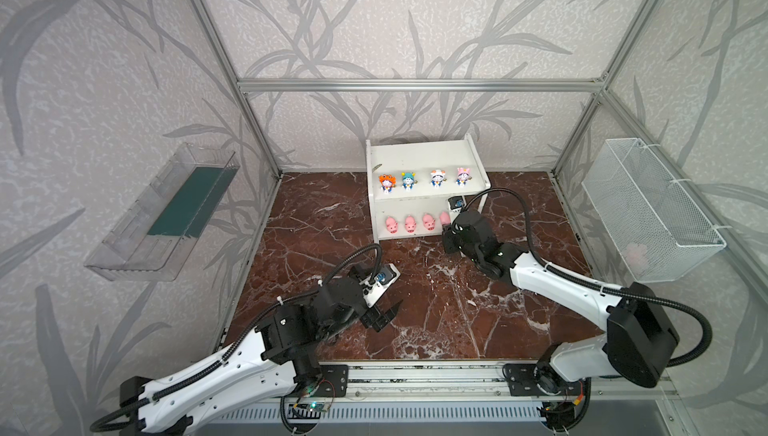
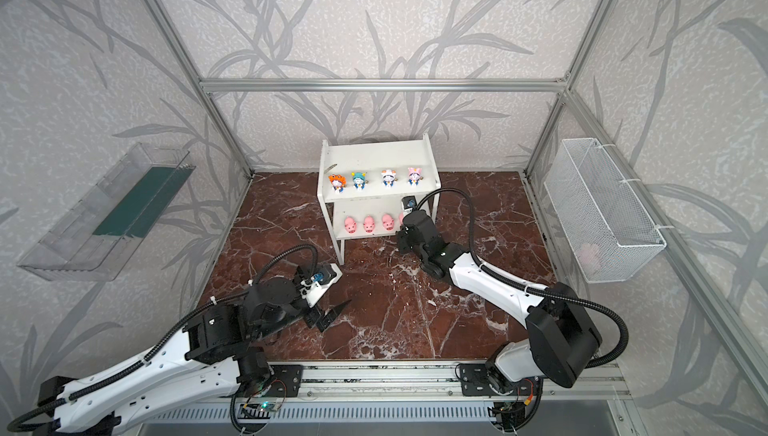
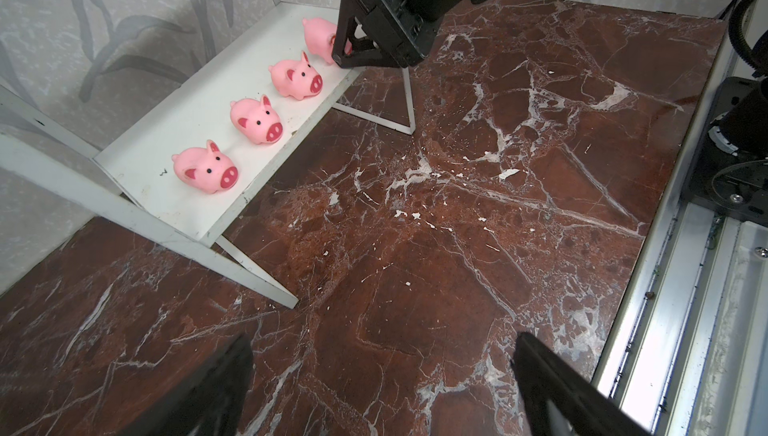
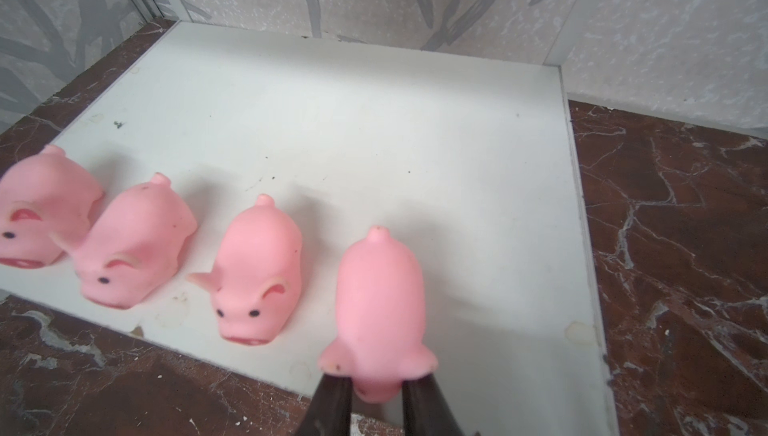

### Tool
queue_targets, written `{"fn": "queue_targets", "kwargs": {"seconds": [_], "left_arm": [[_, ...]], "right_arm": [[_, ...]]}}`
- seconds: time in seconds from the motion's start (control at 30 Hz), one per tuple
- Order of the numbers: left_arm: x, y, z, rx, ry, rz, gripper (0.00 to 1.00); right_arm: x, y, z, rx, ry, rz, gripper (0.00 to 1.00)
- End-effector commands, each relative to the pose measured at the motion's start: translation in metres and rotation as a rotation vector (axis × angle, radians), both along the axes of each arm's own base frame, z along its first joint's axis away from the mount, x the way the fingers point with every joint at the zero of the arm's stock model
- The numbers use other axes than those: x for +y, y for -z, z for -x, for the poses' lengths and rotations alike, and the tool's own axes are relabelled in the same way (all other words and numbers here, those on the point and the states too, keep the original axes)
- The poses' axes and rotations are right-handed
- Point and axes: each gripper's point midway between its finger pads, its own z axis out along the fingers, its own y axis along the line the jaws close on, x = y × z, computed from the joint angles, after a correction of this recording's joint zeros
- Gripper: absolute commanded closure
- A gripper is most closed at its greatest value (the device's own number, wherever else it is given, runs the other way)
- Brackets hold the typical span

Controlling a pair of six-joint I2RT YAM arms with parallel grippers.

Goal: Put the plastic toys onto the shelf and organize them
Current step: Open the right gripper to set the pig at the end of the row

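The white two-tier shelf (image 1: pixel 419 155) (image 2: pixel 374 155) stands at the back in both top views. On its upper board is a row of white-and-blue figurines, from the orange-capped one (image 1: pixel 386 183) to the pink-capped one (image 1: pixel 462 176). Three pink pigs stand on the lower board (image 4: pixel 374 122), among them pig (image 3: pixel 205 167) and pig (image 4: pixel 257 271). A fourth pig (image 4: pixel 380 296) (image 3: pixel 318 36) sits at the right end, facing the front. My right gripper (image 4: pixel 376 388) (image 1: pixel 446 228) is shut on its snout. My left gripper (image 3: pixel 382 338) (image 1: pixel 386 313) hangs open over the marble floor, holding nothing.
A clear tray with a green base (image 1: pixel 166 213) is fixed to the left wall. On the right wall hangs a white wire mesh basket (image 1: pixel 648 209). The shelf's thin metal legs (image 3: pixel 409 122) stand on the marble. An aluminium rail (image 1: pixel 415 380) runs along the front edge.
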Motion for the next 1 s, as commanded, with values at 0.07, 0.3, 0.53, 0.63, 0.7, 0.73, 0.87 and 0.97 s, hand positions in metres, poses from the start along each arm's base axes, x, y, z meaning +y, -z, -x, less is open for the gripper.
{"fn": "queue_targets", "kwargs": {"seconds": [0.07,0.3,0.53,0.63,0.7,0.73,0.87,0.97], "left_arm": [[0.0,-0.004,0.0,-0.015,0.006,-0.011,0.01],[0.0,-0.003,0.0,-0.012,0.006,-0.016,0.01],[-0.001,-0.004,-0.001,-0.012,0.005,-0.012,0.01],[-0.002,-0.003,-0.001,-0.009,0.008,-0.011,0.01],[-0.002,-0.004,-0.001,-0.01,0.009,-0.009,0.01],[-0.002,-0.004,-0.001,-0.011,0.008,-0.008,0.01],[-0.002,-0.006,-0.002,-0.013,0.002,0.0,0.01],[-0.004,-0.009,-0.001,-0.017,0.008,0.017,0.01]], "right_arm": [[-0.002,-0.009,-0.012,-0.023,0.03,-0.008,0.76],[0.0,-0.006,-0.012,-0.008,0.02,-0.01,0.69],[-0.001,-0.009,-0.008,-0.009,0.01,-0.011,0.63],[-0.001,-0.012,-0.007,-0.013,0.007,-0.014,0.62],[-0.002,-0.014,-0.005,-0.016,0.006,-0.017,0.62],[-0.003,-0.016,-0.003,-0.016,0.004,-0.022,0.61],[-0.007,-0.019,0.003,-0.021,-0.001,-0.031,0.59],[-0.007,-0.021,0.011,-0.02,-0.027,-0.036,0.58]]}}
